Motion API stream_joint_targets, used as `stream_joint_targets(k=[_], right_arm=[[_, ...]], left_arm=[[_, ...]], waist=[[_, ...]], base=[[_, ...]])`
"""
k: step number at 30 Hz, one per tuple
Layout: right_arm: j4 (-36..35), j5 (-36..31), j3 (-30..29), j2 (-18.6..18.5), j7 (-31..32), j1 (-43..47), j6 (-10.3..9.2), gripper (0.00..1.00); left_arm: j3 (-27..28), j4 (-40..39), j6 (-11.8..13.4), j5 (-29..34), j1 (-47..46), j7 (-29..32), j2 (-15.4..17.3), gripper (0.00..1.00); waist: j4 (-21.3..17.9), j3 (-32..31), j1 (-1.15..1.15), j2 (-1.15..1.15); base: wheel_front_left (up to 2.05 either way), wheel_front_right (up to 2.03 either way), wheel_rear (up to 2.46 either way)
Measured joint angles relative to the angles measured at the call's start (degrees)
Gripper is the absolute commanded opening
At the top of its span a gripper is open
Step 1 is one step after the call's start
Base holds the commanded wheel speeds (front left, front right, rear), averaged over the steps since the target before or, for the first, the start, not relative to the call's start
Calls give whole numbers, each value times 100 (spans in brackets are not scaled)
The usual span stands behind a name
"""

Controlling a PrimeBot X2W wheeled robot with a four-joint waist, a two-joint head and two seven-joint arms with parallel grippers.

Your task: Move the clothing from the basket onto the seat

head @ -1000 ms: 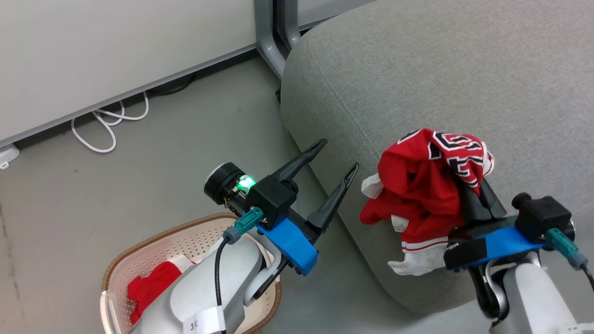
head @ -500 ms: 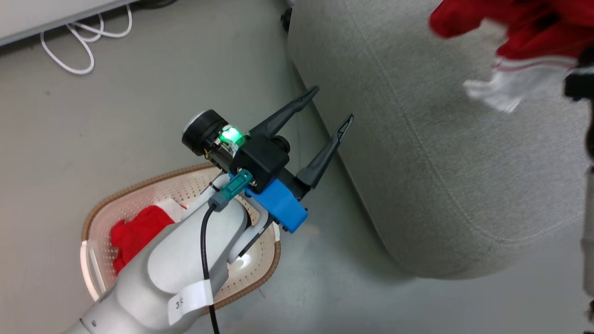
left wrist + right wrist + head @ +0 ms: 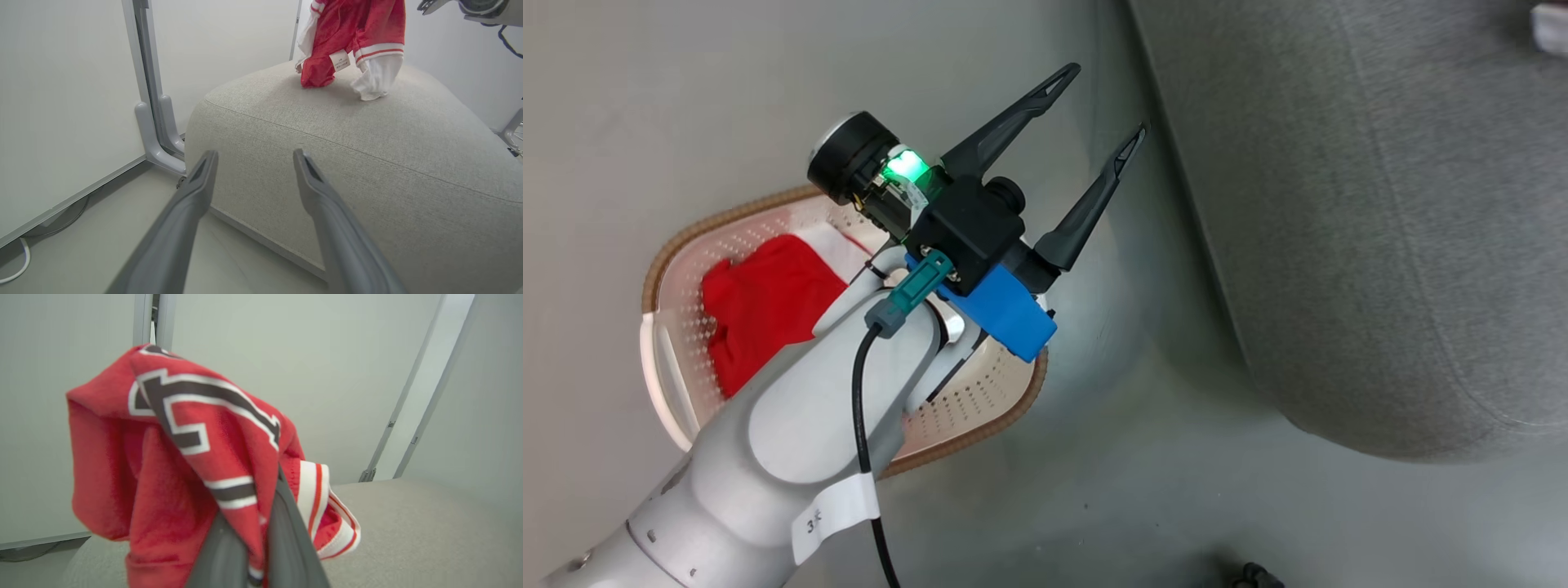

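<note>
— Since a second ago my head has tipped down, so that whole view has shifted; it is the camera that moved, not the things. Over that second my left gripper [image 3: 1103,101] has kept its two long dark fingers [image 3: 1013,118] spread wide, with nothing between them.

— What does the head view give you?

— My left gripper hangs above the grey floor [image 3: 1135,490], between the small cream-white perforated plastic basket with the brown woven-look rim [image 3: 1013,404] and the large light-grey fabric seat cushion [image 3: 1380,204]. My pale forearm [image 3: 792,433] crosses over the basket. The plain red garment [image 3: 760,302] lies crumpled inside it, toward its left side.

— And the left wrist view?

— My left gripper [image 3: 255,157] points at the rounded front corner of the seat [image 3: 367,134], fingers wide apart and touching nothing. Beyond them the red jersey with white trim [image 3: 351,24] hangs over the seat's top. Its red hem and a white end reach down to the cushion; I cannot tell whether they rest on it.

— The right wrist view?

— My right gripper [image 3: 255,522] is pinched narrow on the jersey [image 3: 184,457]. The cloth is caught between the fingers and draped over them, black-and-white lettering uppermost. The seat [image 3: 408,531] lies below and beyond.
</note>
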Motion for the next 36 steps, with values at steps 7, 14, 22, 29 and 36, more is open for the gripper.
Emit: stream_joint_targets(k=[7, 14, 22, 29, 36], right_arm=[[1162, -15, 65, 94, -2, 286, 0, 0], [1801, 64, 66, 130, -1, 403, 0, 81], [1169, 60, 53, 214, -2, 1217, 0, 100], [516, -16, 144, 357, -1, 2375, 0, 100], [-378, -2, 564, 588, -1, 3132, 0, 100]], left_arm=[[-13, -8, 8, -1, -1, -25, 52, 100], [-14, -2, 51, -34, 0, -34, 112, 100], [26, 144, 101, -168, 179, -187, -3, 100], [222, 325, 138, -325, 543, -289, -140, 100], [923, 126, 296, -344, 1170, -304, -213, 100]], waist=[[77, 171, 0, 0], [85, 153, 0, 0], [74, -259, 0, 0], [99, -878, -1, 0], [163, -1577, -1, 0]], base=[[0, 0, 0], [0, 0, 0], [0, 0, 0], [0, 0, 0], [0, 0, 0]])
